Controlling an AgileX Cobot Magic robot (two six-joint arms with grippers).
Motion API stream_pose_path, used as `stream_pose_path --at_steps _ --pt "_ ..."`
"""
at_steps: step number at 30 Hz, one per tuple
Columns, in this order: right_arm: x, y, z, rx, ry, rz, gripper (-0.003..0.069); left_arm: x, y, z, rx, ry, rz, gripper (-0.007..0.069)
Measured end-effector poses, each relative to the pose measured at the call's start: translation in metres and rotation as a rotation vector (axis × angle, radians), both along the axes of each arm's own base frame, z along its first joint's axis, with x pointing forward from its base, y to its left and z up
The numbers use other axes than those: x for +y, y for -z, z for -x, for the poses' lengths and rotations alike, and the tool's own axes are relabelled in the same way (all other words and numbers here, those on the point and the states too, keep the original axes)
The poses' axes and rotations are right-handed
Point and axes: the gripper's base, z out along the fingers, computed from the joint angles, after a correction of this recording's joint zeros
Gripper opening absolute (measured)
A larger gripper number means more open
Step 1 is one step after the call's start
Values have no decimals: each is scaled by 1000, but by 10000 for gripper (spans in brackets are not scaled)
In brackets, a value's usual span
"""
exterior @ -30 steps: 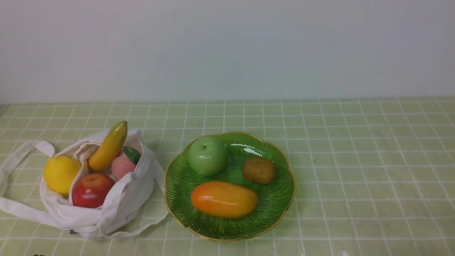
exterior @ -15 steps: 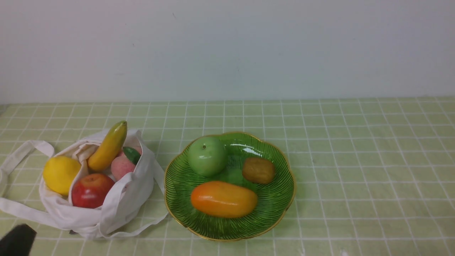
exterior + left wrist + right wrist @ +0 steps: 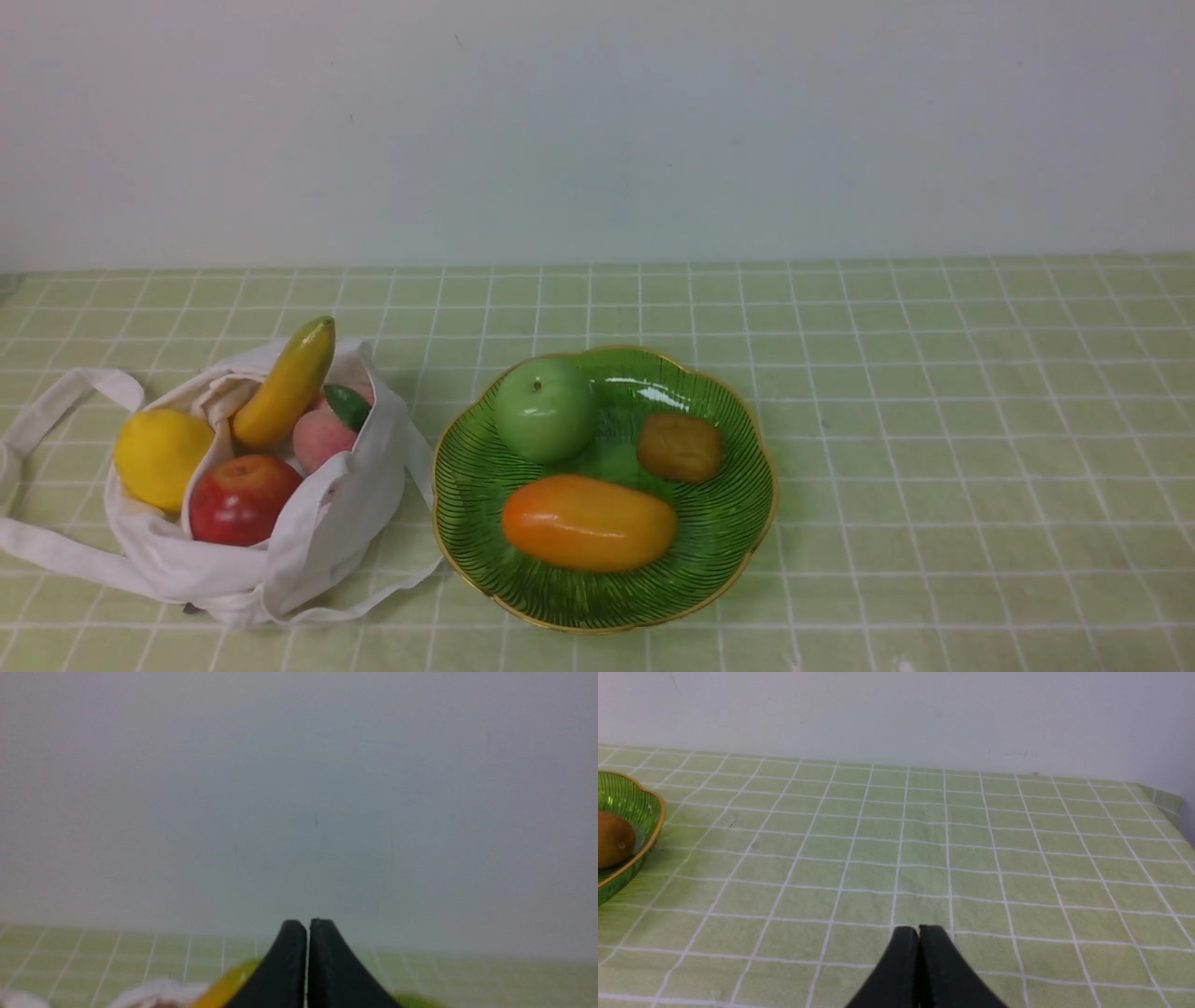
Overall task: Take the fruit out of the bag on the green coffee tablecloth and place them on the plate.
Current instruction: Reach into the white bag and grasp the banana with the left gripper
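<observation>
- Pale green tablecloth (image 3: 934,420) with a thin white grid covers the whole work surface; plain whitish wall (image 3: 597,131) behind it.
- Bag (image 3: 327,523): soft white cloth, slumped open on the robot's left part of the cloth. Its strap handles (image 3: 56,401) trail out to the left and along the near side.
- Fruit in the bag's mouth, all glossy:
  - banana (image 3: 285,383), yellow with a green tip, leaning up and out over the far edge
  - lemon (image 3: 161,459), yellow, on the left side of the opening
  - red apple (image 3: 241,499), nearest the camera, stem dimple up
  - peach (image 3: 322,437), pink with a green leaf, tucked between the banana and the bag's right wall
- Plate (image 3: 719,532): translucent green, dark radial ribs, scalloped gold rim. It sits just right of the bag, rim close to the cloth fold.
- On the plate: green apple (image 3: 544,409) at the far left, small brown fruit (image 3: 680,447) to its right, long orange fruit (image 3: 588,523) at the near side.
- Left gripper (image 3: 308,926): fingers pressed together, nothing between them; blurred yellow and white shapes show below it in its wrist view.
- Right gripper (image 3: 918,931): clenched, empty, over bare cloth, well apart from the plate's rim.
- Neither gripper shows in the front view.
</observation>
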Motion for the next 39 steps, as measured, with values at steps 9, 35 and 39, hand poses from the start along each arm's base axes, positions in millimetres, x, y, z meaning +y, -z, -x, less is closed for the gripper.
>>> stream_pose_path --at_steps 9,35,39 --pt "0 0 0 0 0 0 -13 -13 2 -88 363 153 -349 1" --pt "0 0 0 0 0 0 -13 -13 103 -250 522 71 -489 683" --pt "0 0 0 0 0 0 -13 -13 111 -253 547 78 -492 685"
